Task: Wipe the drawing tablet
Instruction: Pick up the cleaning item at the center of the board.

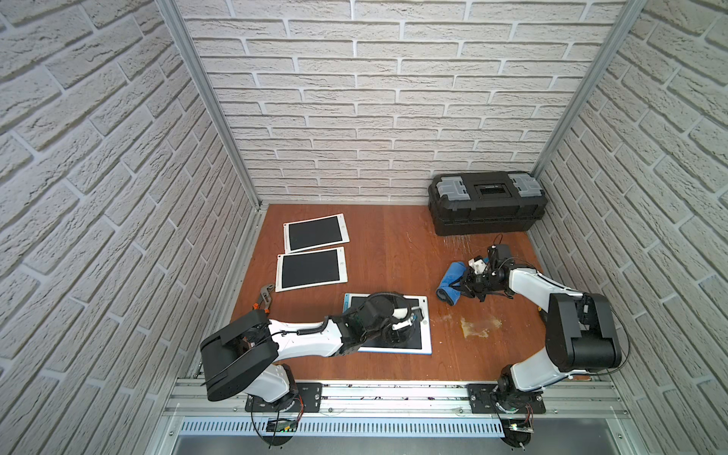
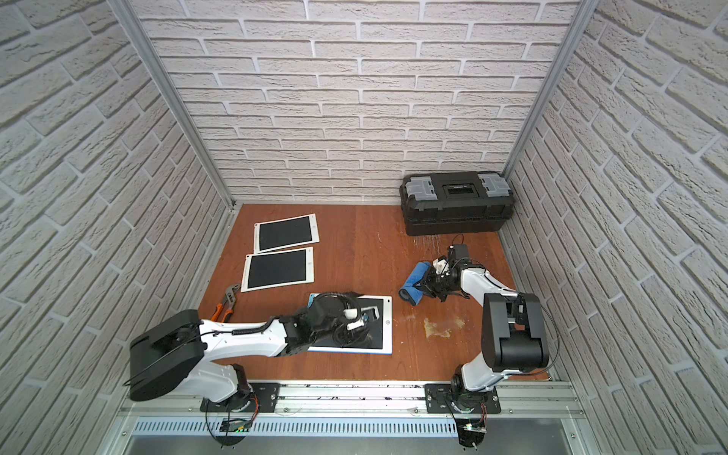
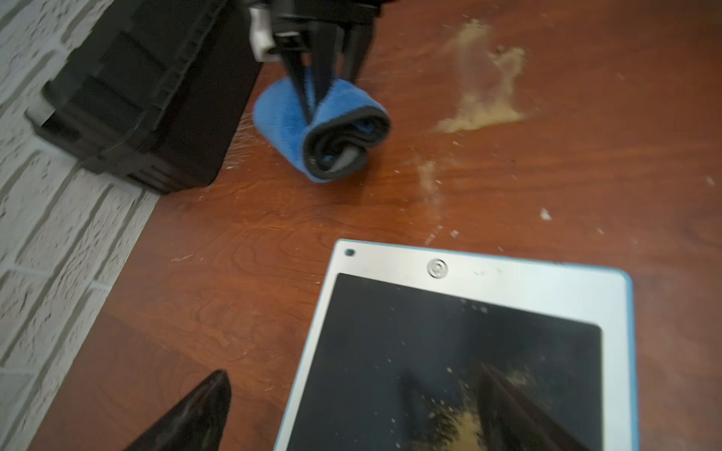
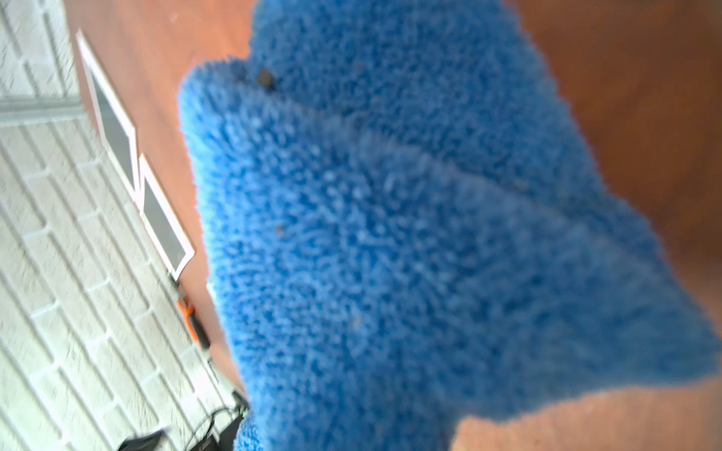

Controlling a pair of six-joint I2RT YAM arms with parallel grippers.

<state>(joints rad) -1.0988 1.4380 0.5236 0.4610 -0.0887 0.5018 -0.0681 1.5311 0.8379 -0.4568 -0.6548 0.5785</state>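
The wooden table [image 1: 394,252] carries a black toolbox [image 1: 486,205] at the back on the right arm's side. Two clean-looking tablets [image 1: 315,232] lie toward the left arm's side. The drawing tablet [image 1: 424,327] that needs the work is the blue-edged one lying flat near the front edge, partly under the left arm.

The rolled blue cloth [image 1: 451,281] is close to that tablet, between it and the toolbox. The right gripper [image 3: 312,93] pinches the roll near one end with its jaws pressed into the pile. The left gripper [image 1: 409,319] is spread wide above the tablet, holding nothing (whether a finger touches the screen cannot be told).

The step in hand looks like carrying the cloth over to the tablet. To do it well, the roll should probably be lifted clear of the table first, so it does not drag through the tan smear [image 1: 478,325] lying near cloth and tablet.

The cloth should then land flat beside the tan powder [image 3: 465,425] on the dark screen and sweep it off one edge with light, even pressure. The left arm would need to steady the bezel or move aside, since it now sits over the dirty patch.
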